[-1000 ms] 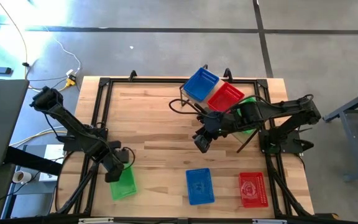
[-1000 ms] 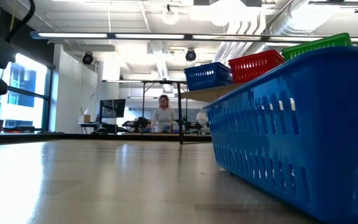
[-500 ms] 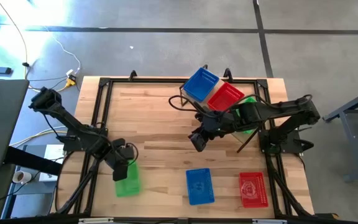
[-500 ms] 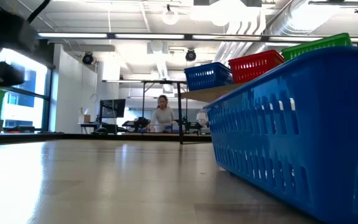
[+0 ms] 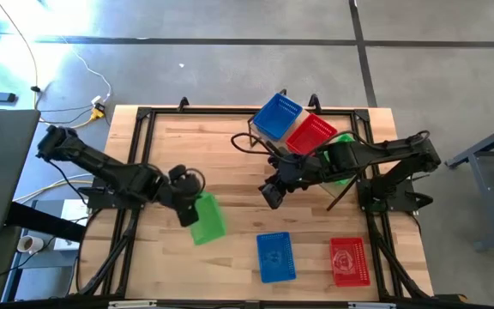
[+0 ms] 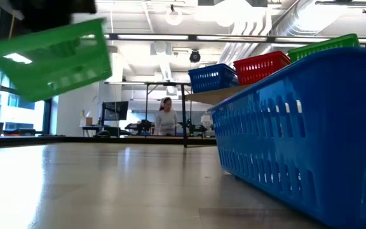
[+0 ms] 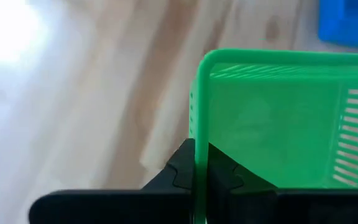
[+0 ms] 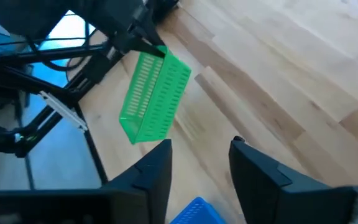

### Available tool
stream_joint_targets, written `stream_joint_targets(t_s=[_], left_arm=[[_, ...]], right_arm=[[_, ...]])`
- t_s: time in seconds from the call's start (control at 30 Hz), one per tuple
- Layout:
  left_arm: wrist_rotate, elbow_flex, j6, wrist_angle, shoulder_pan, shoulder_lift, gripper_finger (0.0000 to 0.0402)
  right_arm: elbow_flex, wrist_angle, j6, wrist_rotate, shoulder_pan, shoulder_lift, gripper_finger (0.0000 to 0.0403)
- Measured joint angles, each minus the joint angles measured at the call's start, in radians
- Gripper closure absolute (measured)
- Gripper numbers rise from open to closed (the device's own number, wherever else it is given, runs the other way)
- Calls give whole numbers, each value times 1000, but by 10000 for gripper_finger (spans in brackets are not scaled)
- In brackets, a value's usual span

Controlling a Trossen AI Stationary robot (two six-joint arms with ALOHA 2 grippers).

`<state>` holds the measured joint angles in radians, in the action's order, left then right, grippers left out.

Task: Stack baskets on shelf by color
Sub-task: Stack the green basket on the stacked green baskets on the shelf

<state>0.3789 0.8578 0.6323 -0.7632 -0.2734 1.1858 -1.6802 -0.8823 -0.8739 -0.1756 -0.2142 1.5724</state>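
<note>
The left gripper (image 5: pixel 189 199) is pinching one short wall of a green basket (image 5: pixel 207 217), its two dark fingers (image 7: pixel 182 169) closed on either side of the thin rim. The basket's walls are perforated plastic mesh with rounded corners, and it is hanging tilted in the air above the wooden tabletop (image 5: pixel 221 163), clear of the boards in the low view. The left arm is reaching out low across the table from its left edge.

The right gripper (image 5: pixel 274 194) is hovering near the table's middle with its fingers (image 8: pixel 154 171) spread apart and holding nothing, its arm stretching in from the right.

On the shelf (image 5: pixel 264 142) at the far right, a blue basket (image 5: pixel 278 116) and a red basket (image 5: pixel 310 133) are sitting side by side; a second green basket (image 5: pixel 343 137) is largely hidden behind the right arm. Another blue basket (image 5: pixel 275 256) and another red basket (image 5: pixel 349 261) are lying on the table's near side. Whether any shelf baskets are nested cannot be made out.
</note>
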Motion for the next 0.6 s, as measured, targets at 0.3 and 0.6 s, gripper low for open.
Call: stream_joint_targets(t_s=[0.3,0.6], left_arm=[[104,125,-192,0,161,0,401],[131,178,-329,4,276,4,401]], right_arm=[[0,18,12,-56,29,22,221],[0,102,15,-58,57,77,220]])
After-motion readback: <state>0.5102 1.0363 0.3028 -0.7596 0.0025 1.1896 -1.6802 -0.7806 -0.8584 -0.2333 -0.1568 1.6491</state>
